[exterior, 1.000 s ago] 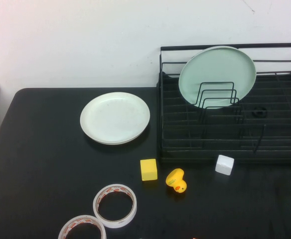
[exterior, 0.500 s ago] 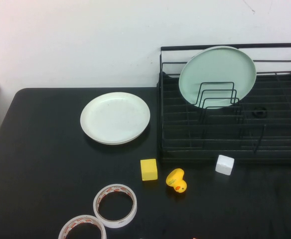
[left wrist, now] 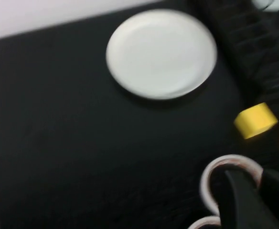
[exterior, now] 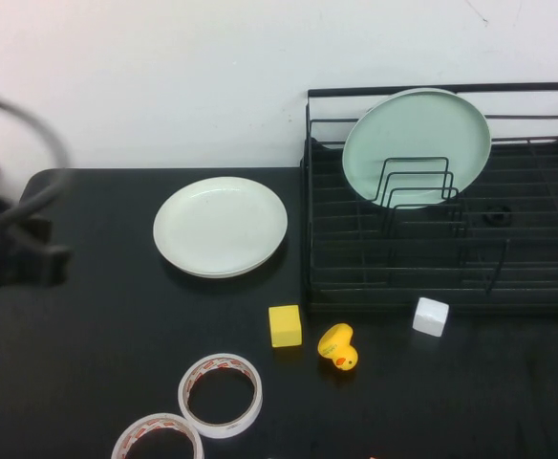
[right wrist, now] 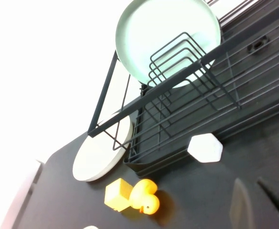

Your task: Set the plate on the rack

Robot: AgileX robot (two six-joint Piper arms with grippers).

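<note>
One newcomer against the frame of half a second ago: left arm, blurred and dark, now entered at the left edge of the high view over the black table point(exterior: 88, 382); everything else unmoved. Left gripper point(exterior: 31, 260) up at the table's left side, well apart from the plate point(exterior: 221, 226); two dark fingers point(left wrist: 242, 202) visible in the left wrist view with a slim gap between them, holding nothing and touching nothing, hanging well away from the rolls of tape point(exterior: 221, 394). Plate flat on the table, left of the rack point(exterior: 441, 258), close to its near-left corner but not on it. Inside the rack, a mint-green plate point(exterior: 417, 143) upright, leaning at the loop dividers below the back rail. In front of the rack: yellow cube point(exterior: 285, 325), rubber duck point(exterior: 338, 347), white cube point(exterior: 431, 316). Second tape roll point(exterior: 158, 438) at the near edge. Right gripper point(right wrist: 259, 202) out of the high view; in the right wrist view, fingertips closed together, empty, over bare table near the white cube.
</note>
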